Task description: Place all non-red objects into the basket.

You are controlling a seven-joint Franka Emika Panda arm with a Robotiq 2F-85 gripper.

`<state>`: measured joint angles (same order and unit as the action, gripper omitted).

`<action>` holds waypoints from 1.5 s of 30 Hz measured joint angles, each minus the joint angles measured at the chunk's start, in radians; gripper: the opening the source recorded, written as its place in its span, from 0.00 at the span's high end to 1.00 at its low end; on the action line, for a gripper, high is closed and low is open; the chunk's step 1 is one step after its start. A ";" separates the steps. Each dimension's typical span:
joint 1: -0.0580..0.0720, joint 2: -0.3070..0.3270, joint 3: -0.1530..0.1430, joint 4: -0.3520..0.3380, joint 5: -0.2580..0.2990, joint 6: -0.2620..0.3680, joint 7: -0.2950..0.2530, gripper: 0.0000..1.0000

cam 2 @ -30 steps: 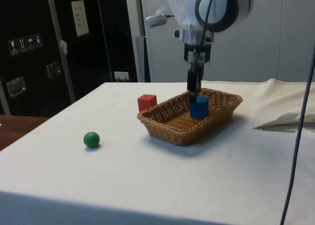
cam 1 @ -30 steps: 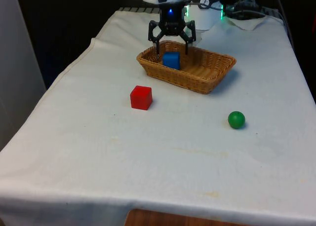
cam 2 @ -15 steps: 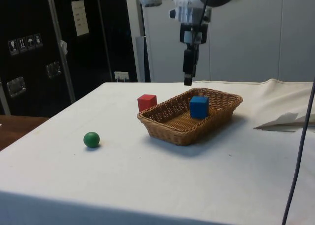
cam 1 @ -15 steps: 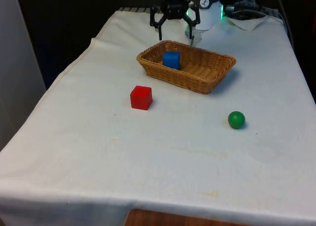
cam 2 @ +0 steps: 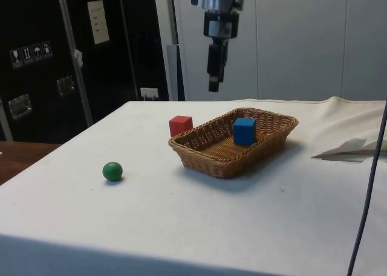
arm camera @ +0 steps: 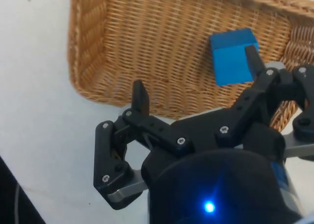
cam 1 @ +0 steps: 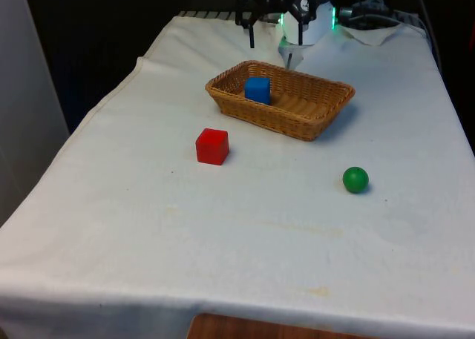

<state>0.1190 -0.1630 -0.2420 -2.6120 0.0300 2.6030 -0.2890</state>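
A blue cube (cam 1: 257,90) (cam 2: 244,131) (arm camera: 233,62) rests inside the wicker basket (cam 1: 326,120) (cam 2: 221,165) (arm camera: 142,42), near its end towards the front view's left. High above the basket's far rim, my gripper (cam 1: 274,36) (cam 2: 213,84) (arm camera: 196,77) hangs open with nothing between its fingers (arm camera: 141,97). A red cube (cam 1: 212,146) (cam 2: 180,125) sits on the cloth just in front of the basket. A green ball (cam 1: 355,179) (cam 2: 112,171) lies alone on the cloth, nearer the front and towards the front view's right.
A crumpled fold of white cloth (cam 1: 375,33) (cam 2: 351,148) lies behind the basket near the robot's base. A dark cable (cam 2: 367,179) hangs down at the side view's right edge. Bare tablecloth surrounds the ball and the red cube.
My gripper has risen straight out of the basket, staying open and leaving the blue cube inside. The cubes, ball and basket have not moved.
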 measured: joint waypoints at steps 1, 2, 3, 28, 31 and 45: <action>0.000 0.000 0.000 0.000 0.000 0.000 0.000 0.00; 0.000 0.000 0.005 0.008 0.000 -0.007 0.004 0.00; 0.000 0.000 0.005 0.008 0.000 -0.007 0.004 0.00; 0.007 0.076 0.116 0.206 0.000 -0.165 0.087 0.00; 0.008 0.080 0.125 0.224 0.000 -0.185 0.095 0.00; 0.015 0.139 0.177 0.336 0.003 -0.317 0.140 0.00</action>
<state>0.1340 -0.0240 -0.0650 -2.2760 0.0330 2.2860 -0.1490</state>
